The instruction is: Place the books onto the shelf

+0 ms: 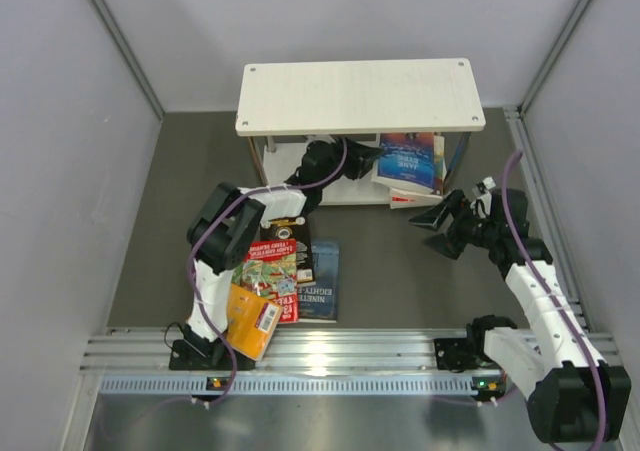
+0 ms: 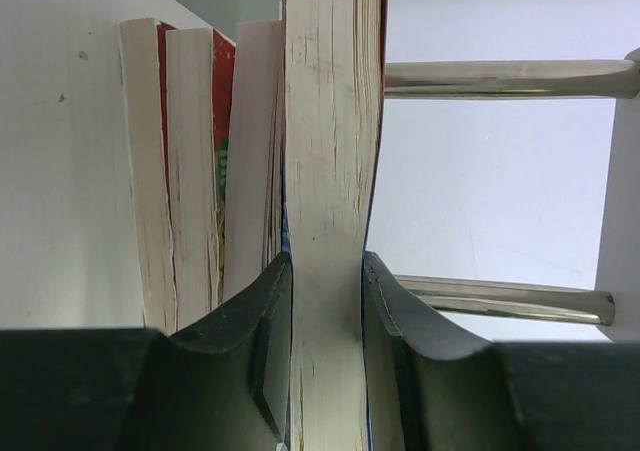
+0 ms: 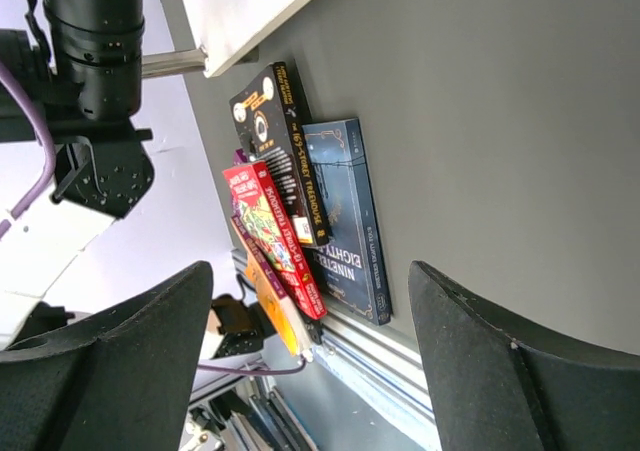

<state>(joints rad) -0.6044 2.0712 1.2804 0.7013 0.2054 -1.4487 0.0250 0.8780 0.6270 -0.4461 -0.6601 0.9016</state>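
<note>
One title I can properly read is on the dark blue book: NINETEEN EIGHTY-something in pale capitals. It lies flat at the right side of the pile of books, lower centre of the top view. My right wrist view catches the black book overlapping it, with STOREY TREEHOUSE down the spine. The red cartoon book and the orange-yellow book have lettering too small for me to make out. My left gripper is clamped on the page edge of a paperback, one finger on each side. It's held flat on top of three other books lying in a stack, with a pale board at frame left and two metal rails on the right. The top view gives you only part of that, since the top board of the shelf covers the rest and my left arm just runs in underneath. What it does show is a blue-covered book poking out of the lower tier on the right. My right gripper is spread wide with nothing in it, over the grey table at the lower right of the shelf.
</note>
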